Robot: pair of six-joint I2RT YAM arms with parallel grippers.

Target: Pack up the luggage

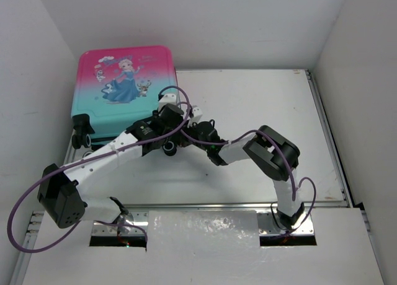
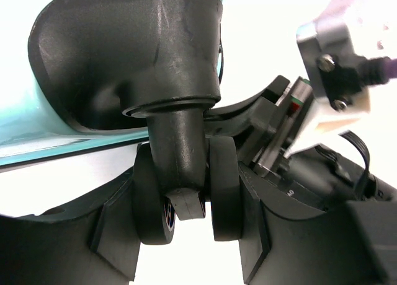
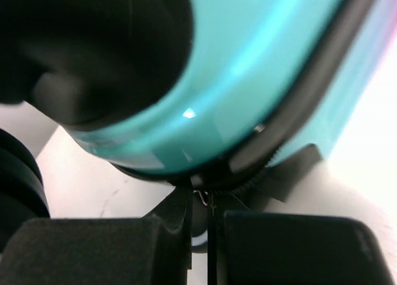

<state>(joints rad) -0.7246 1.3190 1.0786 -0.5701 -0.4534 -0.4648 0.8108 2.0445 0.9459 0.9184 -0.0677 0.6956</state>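
Observation:
The luggage (image 1: 124,93) lies shut, pink-to-teal shell up, at the table's back left. My left gripper (image 1: 166,142) reaches its near right corner. In the left wrist view that gripper (image 2: 186,220) is shut on the black twin wheel (image 2: 186,192), one pad on each outer side, below the wheel housing (image 2: 130,56). My right gripper (image 1: 178,129) sits just beside it. In the right wrist view the right gripper (image 3: 208,201) is shut against the dark zipper line (image 3: 298,111) under the teal shell (image 3: 248,62), with a small metal zipper pull (image 3: 201,197) pinched at its tips.
White walls stand close behind and left of the luggage. A second wheel (image 1: 80,131) sticks out at its near left corner. Bare white table (image 1: 260,111) stretches to the right, edged by a metal rail (image 1: 325,136). Purple cables (image 1: 25,204) loop off both arms.

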